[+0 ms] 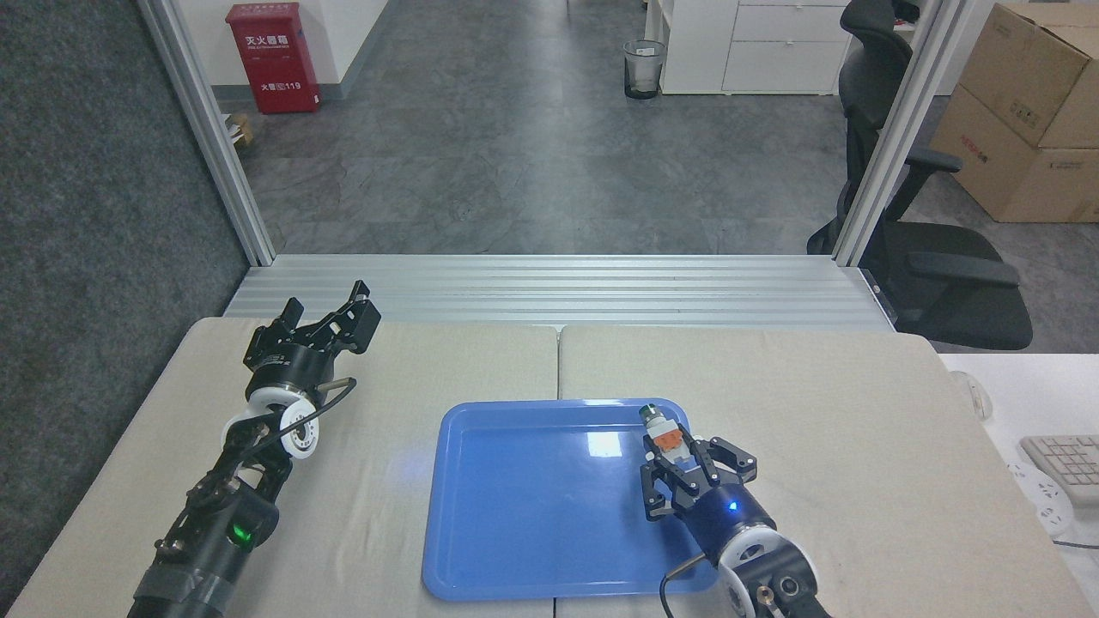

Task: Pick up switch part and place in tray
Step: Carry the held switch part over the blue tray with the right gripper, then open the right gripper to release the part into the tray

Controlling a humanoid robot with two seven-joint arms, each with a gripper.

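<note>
Right gripper [672, 468], clamped on the small white plastic switch part [664, 437] with orange middle, carries it over the glossy blue plastic tray [481, 549]; the part's long axis points away, green tip foremost, tray floor directly beneath. Left gripper [330, 319] sits far off, parted and empty.

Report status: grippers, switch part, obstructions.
Right gripper shut on switch part, over the tray, right side. Left gripper open, empty, parked far left. Nothing else in the tray.
</note>
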